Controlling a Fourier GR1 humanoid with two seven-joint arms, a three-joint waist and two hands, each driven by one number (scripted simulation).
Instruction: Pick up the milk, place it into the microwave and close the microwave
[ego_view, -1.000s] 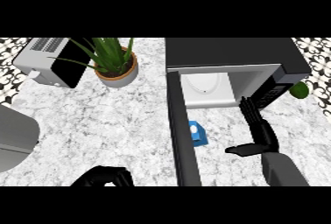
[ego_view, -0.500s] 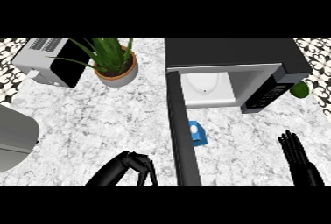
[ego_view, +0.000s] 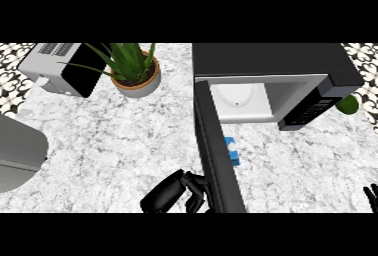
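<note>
Far left, at the edge: one grey rounded object, cut off by the frame. Upper left: one toaster-like appliance, silver with a black side, standing on the marble bench. Just right of it: one potted plant, long green leaves in a terracotta pot.

Low centre: left hand, black, fingers curled, lying against the left face of the open microwave door; pinching nothing visible. Door swung out toward the viewer, seen edge-on as one dark slab running from the oven front down to the lower edge.

Just right of the door, on the bench: one small blue carton, the milk, lying outside the oven, close beside the door's edge, well apart from both hands. White marking on its top, too small to read.

Upper right: one black microwave, cavity open, one white turntable plate inside. Control panel on the right side of the front, markings unreadable. One green round object just beside the oven's right corner.

Far right, lower corner: right hand, only straight fingertips showing, spread, touching nothing.
</note>
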